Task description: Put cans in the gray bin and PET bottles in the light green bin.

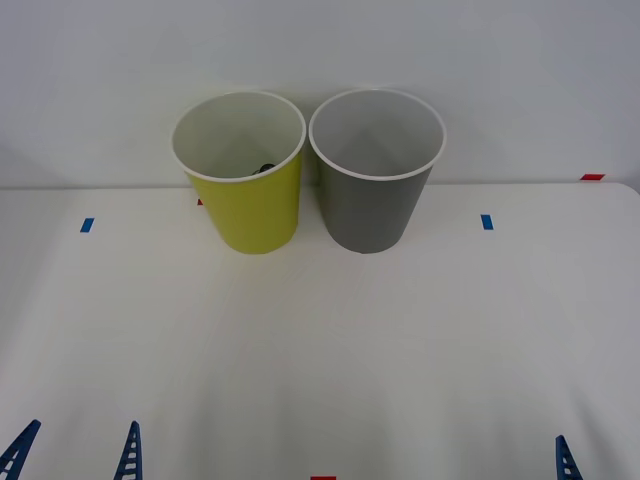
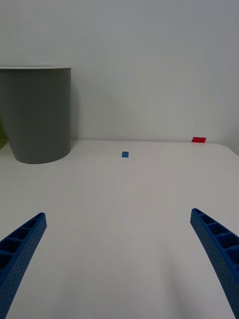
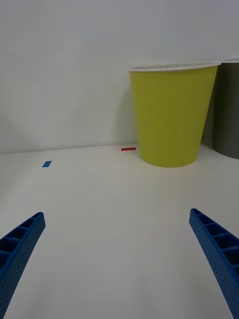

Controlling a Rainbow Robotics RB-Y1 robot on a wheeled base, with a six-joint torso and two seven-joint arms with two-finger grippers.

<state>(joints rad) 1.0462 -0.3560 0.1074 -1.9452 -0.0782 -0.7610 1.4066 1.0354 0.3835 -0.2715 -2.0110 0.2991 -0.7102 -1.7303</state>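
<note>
The light green bin (image 1: 250,210) and the gray bin (image 1: 372,210) stand upright side by side at the back of the white table, almost touching. A small black spot (image 1: 265,167) peeks over the near rim inside the light green bin; I cannot tell whether it is a PET bottle's cap. Cans are out of view. My left gripper (image 1: 84,430) is open at the front left, facing the light green bin (image 3: 172,119) from well back. My right gripper (image 1: 605,450) is open at the front right, with the gray bin (image 2: 40,114) far ahead, off to one side.
Blue tape marks (image 1: 87,225) (image 1: 487,222) lie left and right of the bins. Red tape sits at the table's back right (image 1: 592,177) and front edge (image 1: 322,478). A white wall rises right behind the bins.
</note>
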